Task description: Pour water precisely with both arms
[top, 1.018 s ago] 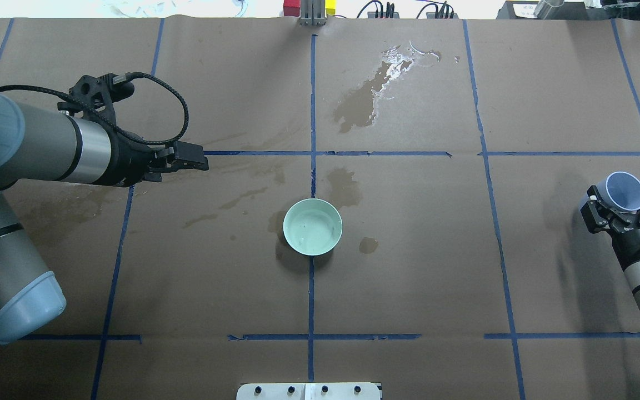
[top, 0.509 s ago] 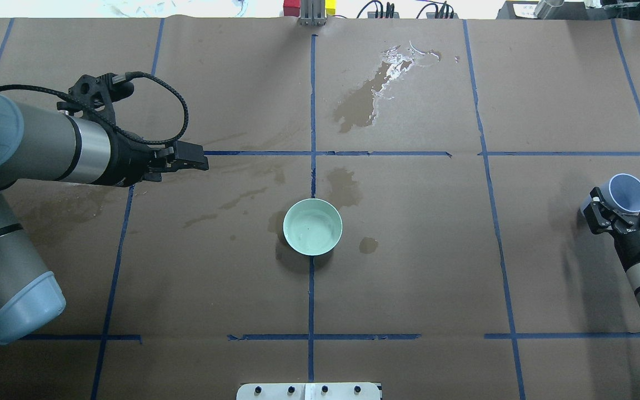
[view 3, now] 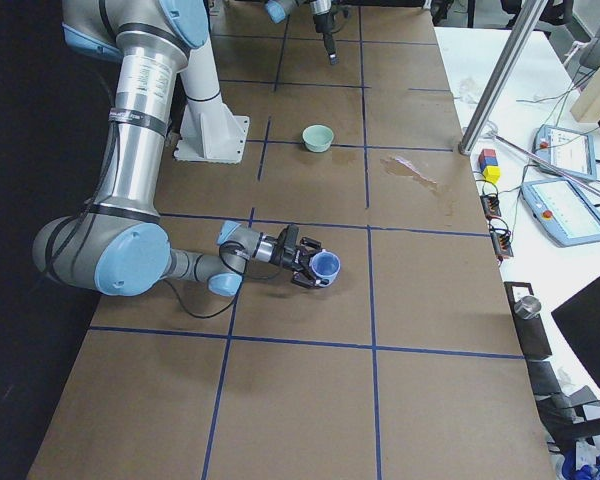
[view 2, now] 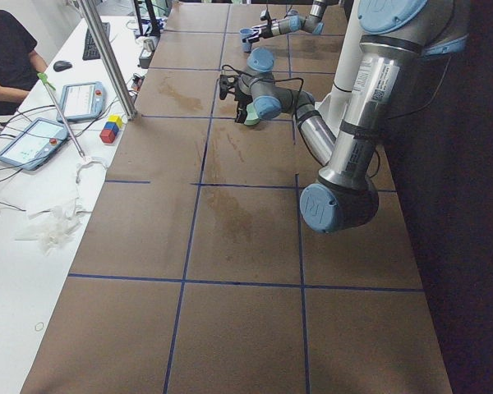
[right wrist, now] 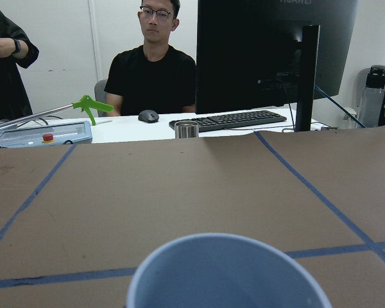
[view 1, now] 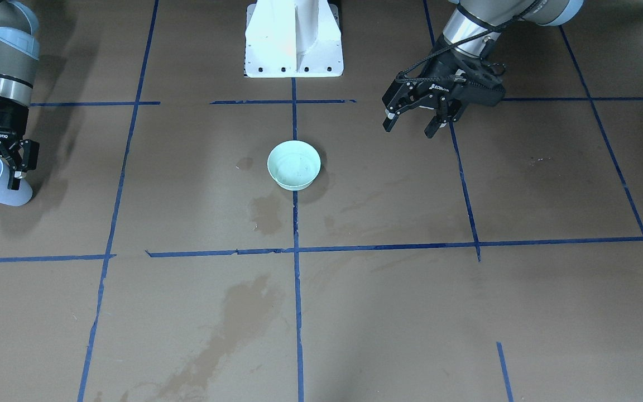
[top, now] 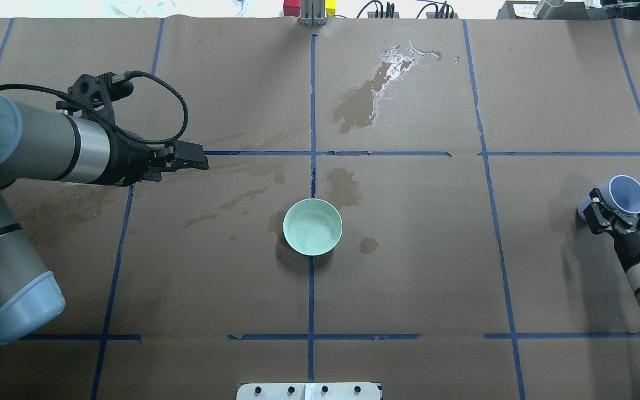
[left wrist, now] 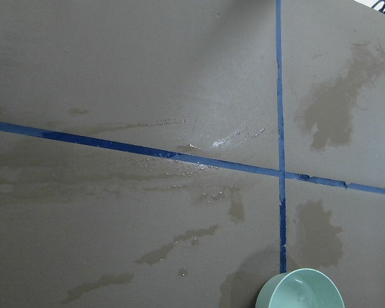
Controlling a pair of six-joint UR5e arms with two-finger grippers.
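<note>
Brown-papered table (top: 409, 289) is taped in a blue grid and marked by wet patches (top: 361, 103). Tilted cup (top: 625, 193) is clamped by right gripper (top: 615, 215) near the table's right end. Left gripper (view 1: 409, 129) is held spread, empty. Water (top: 314, 230) is faintly seen in the central bowl (top: 292, 214). A monitor (right wrist: 269, 51) is seen beyond.

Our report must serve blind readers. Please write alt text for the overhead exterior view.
A pale green bowl stands mid-table on brown paper with blue tape lines and wet stains. At right, the right gripper holds a pale blue cup; at left, the left gripper is empty.
</note>
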